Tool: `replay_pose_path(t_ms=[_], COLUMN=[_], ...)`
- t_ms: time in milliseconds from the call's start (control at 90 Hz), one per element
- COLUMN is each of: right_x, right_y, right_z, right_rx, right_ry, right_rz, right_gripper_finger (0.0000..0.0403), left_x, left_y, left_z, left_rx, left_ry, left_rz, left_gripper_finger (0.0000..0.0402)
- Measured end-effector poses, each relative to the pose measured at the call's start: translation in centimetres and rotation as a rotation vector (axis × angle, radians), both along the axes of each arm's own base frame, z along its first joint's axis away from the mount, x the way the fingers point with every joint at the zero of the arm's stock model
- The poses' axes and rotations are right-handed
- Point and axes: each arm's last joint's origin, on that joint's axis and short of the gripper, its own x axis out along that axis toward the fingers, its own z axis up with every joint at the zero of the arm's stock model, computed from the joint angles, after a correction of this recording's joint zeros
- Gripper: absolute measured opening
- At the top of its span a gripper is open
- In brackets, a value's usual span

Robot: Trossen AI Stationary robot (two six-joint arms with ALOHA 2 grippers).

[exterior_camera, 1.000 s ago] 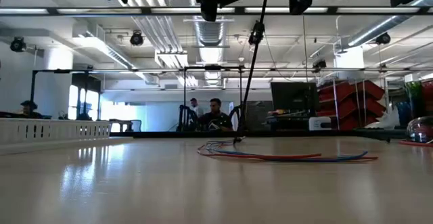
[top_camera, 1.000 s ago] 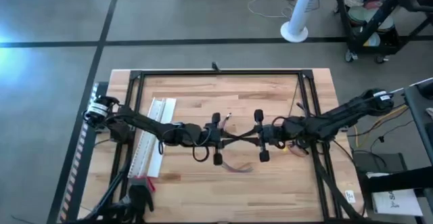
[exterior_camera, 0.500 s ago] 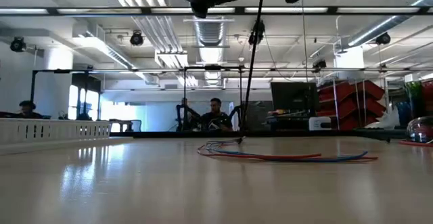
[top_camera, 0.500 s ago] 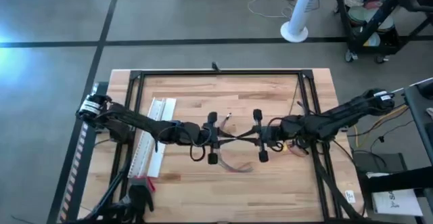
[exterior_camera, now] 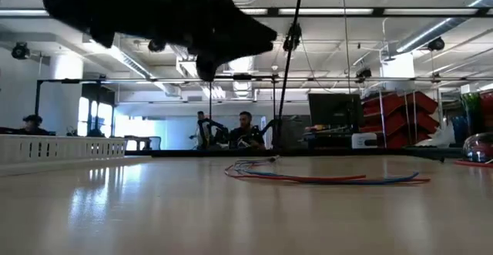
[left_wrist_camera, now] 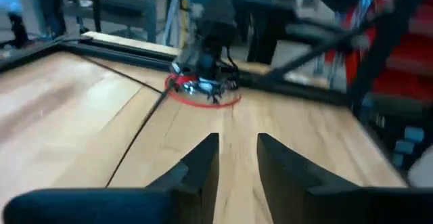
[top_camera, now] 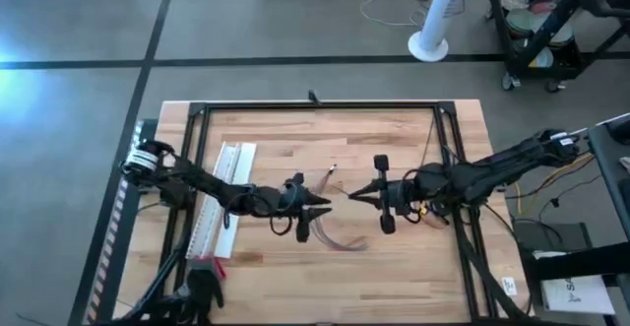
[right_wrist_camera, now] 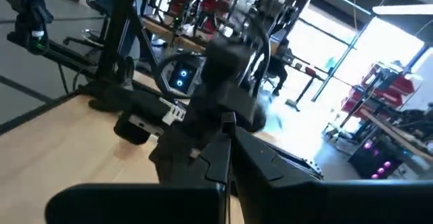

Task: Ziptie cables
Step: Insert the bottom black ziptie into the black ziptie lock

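Wooden counter (top_camera: 295,134) under a black frame (top_camera: 315,106). White strip (top_camera: 221,193) along its left side. Left hand (top_camera: 317,211) near mid-counter, fingers (left_wrist_camera: 203,163) slightly spread, holding nothing. Right hand (top_camera: 354,195) facing it just apart, fingers pressed together on a thin black tie (exterior_camera: 283,78). Cables (top_camera: 340,239) loose on the counter, just in front of the left hand.

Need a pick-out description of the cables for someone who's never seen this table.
On the wooden table, look at the middle, just in front of the gap between the left gripper and the right gripper. The cables lie there as a thin curved bundle of pinkish and dark wires, unlike the long white flat strip on the left.
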Motion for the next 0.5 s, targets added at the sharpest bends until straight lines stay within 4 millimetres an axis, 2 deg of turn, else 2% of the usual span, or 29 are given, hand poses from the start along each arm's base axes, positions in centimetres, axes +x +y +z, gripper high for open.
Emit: replay_pose_path(t_ms=[167, 389, 500], right_x=[0.2, 0.4, 0.4], right_y=[-0.1, -0.1, 0.0], right_z=[0.6, 1.3, 1.4], right_rx=[-0.088, -0.136, -0.133], right_ry=[-0.019, -0.025, -0.030], right_rz=[-0.044, -0.039, -0.017], right_gripper_finger=[0.0000, 0.0000, 0.0000], left_x=[-0.7, 0.2, 1.0], left_y=[0.3, 0.9, 2.0], left_z=[-1.8, -3.2, -4.0], left_rx=[-0.132, -0.255, -0.462], left_ry=[-0.033, -0.002, -0.019], left_rz=[0.029, 0.073, 0.152], left_gripper_finger=[0.0110, 0.0137, 0.0150])
